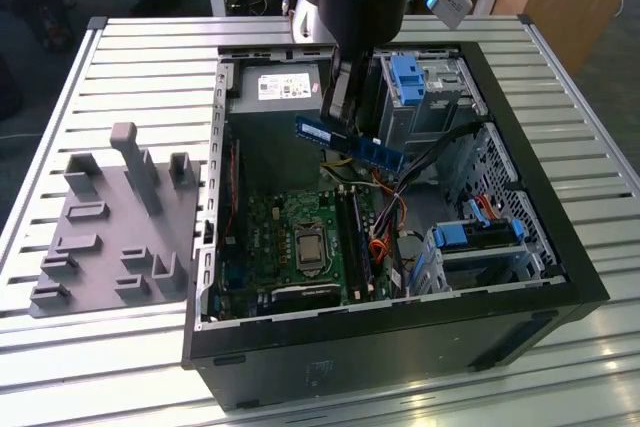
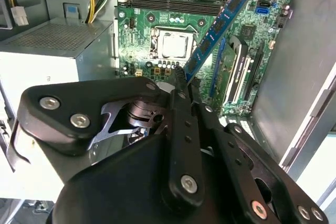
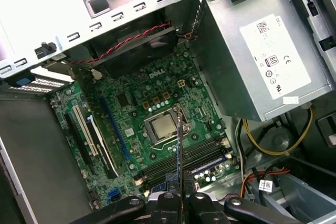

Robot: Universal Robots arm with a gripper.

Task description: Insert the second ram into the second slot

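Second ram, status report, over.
Gripper shut on second ram. Ram held above motherboard, not seated. Nothing seen lying across memory slots.

A white rectangular paper label (image 1: 285, 85) is lying on the grey metal power-supply box (image 1: 245, 97) in the upper middle of the exterior view, its dark print too fine to read there. In the first wrist view it is showing rows of small print and boxed marks. A small white tag (image 3: 265, 184) is hanging on the cables nearby, and white lettering is showing on the green motherboard (image 3: 136, 85).
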